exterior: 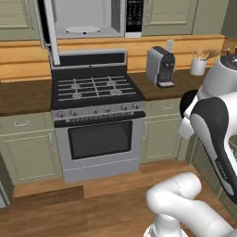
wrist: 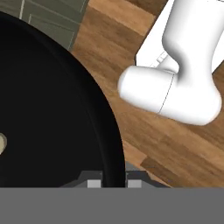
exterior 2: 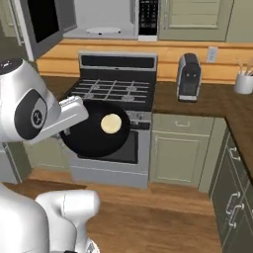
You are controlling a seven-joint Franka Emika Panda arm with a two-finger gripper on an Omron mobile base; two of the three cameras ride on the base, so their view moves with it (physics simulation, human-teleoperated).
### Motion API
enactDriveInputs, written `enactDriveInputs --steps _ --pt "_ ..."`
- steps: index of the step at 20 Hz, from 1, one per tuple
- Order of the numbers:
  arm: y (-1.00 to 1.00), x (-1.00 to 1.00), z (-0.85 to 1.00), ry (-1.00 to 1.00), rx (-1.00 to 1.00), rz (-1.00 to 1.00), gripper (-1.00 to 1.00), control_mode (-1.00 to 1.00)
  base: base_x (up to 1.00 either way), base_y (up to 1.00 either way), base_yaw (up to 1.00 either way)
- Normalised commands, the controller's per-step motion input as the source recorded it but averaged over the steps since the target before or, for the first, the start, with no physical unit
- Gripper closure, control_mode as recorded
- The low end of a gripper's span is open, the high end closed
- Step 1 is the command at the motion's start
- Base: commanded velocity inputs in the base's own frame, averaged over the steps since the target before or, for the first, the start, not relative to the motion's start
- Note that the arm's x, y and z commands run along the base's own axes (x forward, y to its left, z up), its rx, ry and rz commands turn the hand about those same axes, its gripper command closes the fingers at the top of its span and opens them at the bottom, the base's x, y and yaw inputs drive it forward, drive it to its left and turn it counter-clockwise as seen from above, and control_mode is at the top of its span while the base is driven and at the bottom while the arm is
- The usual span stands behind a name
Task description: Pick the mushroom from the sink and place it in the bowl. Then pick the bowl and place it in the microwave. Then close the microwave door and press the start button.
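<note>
Above the stove (exterior: 95, 90), open microwave (exterior 2: 104, 20) keypad, writing too small to read.

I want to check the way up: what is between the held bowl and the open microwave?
In the right base view, the stove top lies between the bowl, gripped at its rim, and the microwave above; nothing else stands in between.

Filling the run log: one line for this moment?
phase: carrying | gripper: shut on bowl rim | mushroom: in bowl | microwave door: open

Mushroom (exterior 2: 111, 123) in bowl (exterior 2: 84, 141), before stove (exterior 2: 116, 91), below microwave (exterior 2: 106, 20).
</note>
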Motion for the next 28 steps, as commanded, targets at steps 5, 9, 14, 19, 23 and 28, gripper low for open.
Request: enactDriveInputs --steps 5,9,14,19,23,28 --pt "0.0 0.0 0.0 0.0 0.0 0.0 1.0 1.0 1.0 0.23 -0.3" --pt "0.0 0.0 0.0 0.0 0.0 0.0 1.0 1.0 0.9 0.53 -0.18" --pt "0.0 0.0 0.0 0.0 0.0 0.0 1.0 1.0 0.55 0.61 -0.03" --pt "0.0 0.0 0.0 0.0 0.0 0.0 1.0 1.0 0.84 0.12 -0.03" --pt "0.0 0.0 0.0 0.0 0.0 0.0 1.0 1.0 0.63 0.0 -0.02" --pt "0.0 0.0 0.0 0.0 0.0 0.0 1.0 1.0 0.25 0.0 -0.05"
